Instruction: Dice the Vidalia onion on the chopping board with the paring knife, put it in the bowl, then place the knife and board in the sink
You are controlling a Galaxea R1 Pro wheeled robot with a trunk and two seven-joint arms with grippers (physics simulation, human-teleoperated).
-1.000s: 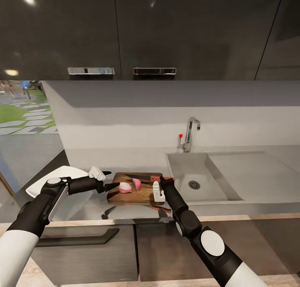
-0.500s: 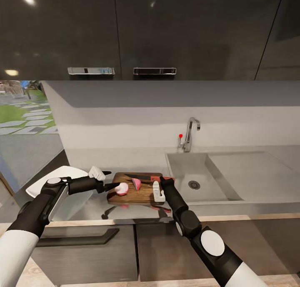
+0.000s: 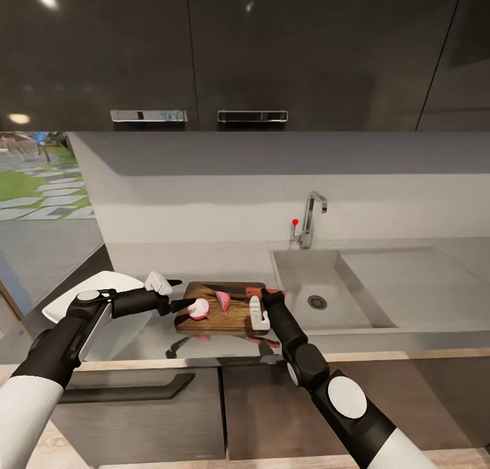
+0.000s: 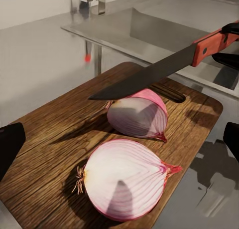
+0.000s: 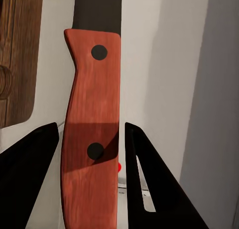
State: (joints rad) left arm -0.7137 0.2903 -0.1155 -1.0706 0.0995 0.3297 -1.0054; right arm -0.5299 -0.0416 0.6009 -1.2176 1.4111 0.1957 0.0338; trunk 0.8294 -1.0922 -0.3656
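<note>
Nearest us, our left gripper (image 3: 178,306), jaws spread, faces the near onion half (image 4: 124,179) on the chopping board (image 3: 238,314), while our right gripper (image 3: 267,297) clamps the paring knife (image 4: 164,69), blade lying leftward over the far half (image 4: 138,115).

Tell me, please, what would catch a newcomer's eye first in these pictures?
Most striking are the two pink-and-white onion halves lying on the chopping board, which sits on the countertop just left of the sink. The right gripper holds the paring knife by its red-orange handle, blade over the farther half. The left gripper reaches to the nearer half, with the bowl beside its arm.
</note>
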